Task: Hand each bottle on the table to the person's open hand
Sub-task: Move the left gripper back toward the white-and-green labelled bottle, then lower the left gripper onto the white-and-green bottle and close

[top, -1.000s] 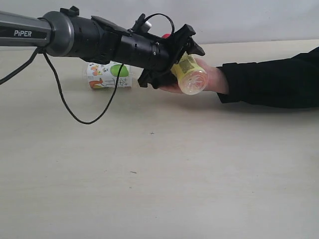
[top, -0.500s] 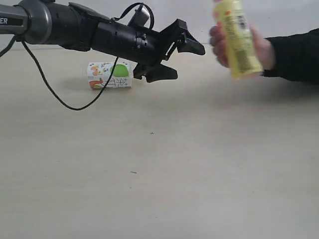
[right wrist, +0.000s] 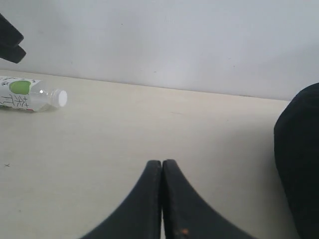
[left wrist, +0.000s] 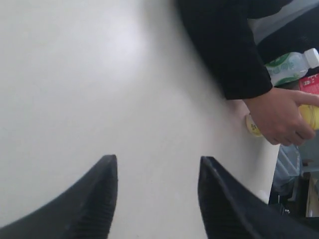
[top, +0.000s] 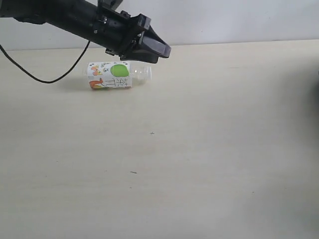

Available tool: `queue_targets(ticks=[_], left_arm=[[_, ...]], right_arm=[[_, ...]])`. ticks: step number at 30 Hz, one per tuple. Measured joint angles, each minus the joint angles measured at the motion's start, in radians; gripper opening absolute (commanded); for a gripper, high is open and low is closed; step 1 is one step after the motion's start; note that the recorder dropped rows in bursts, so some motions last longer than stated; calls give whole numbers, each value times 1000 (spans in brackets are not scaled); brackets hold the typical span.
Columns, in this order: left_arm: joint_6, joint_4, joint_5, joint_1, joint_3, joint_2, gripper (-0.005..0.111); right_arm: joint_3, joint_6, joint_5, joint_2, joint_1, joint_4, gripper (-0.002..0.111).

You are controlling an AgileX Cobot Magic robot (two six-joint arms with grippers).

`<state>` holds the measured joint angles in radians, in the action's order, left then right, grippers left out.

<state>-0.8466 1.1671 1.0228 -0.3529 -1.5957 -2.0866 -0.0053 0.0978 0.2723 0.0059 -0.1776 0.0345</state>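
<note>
The short bottle (top: 112,75) with the green-apple label lies on its side on the pale desk (top: 189,164), and its white cap (right wrist: 62,98) points away from the arm side. It is alone there, and nothing touches it.

The left end effector (left wrist: 158,162) hangs over the cap end of this short bottle, a little higher than it, and does not touch it. Its two dark fingers (left wrist: 94,199) stand wide apart and only bare desk shows between them, so it is released and carries nothing. A black cable (top: 45,77) hangs down from the left arm, on the side of the short bottle's base.

The right end effector (right wrist: 162,164) is far from the short bottle, on its cap side, about as high over the desk as the left one. Its fingers are pressed flat one against the other, clenched on nothing.

The person's hand (left wrist: 279,117) comes out of a black sleeve (left wrist: 224,50). It is well apart from the short bottle, at the edge of the desk, and it is closed around the yellow bottle (left wrist: 310,115). Just beside the hand, past the desk edge, the green-white bottle (left wrist: 286,67) with a white cap shows, and next to it a piece of red label (left wrist: 311,83).
</note>
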Motion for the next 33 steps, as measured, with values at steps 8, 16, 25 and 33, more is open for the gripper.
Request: queue_targets(ticks=[8, 16, 25, 33], left_arm=[[-42, -32, 84, 78, 0, 38, 42], [-80, -29, 128, 149, 0, 58, 42], [-112, 13, 103, 217, 0, 68, 38], [-152, 44, -122, 243, -20, 68, 0]], right_arm=[[0, 0, 0, 0, 0, 0, 0], [0, 0, 0, 0, 0, 0, 0], [0, 0, 0, 0, 0, 0, 0], [0, 0, 0, 0, 0, 0, 0]])
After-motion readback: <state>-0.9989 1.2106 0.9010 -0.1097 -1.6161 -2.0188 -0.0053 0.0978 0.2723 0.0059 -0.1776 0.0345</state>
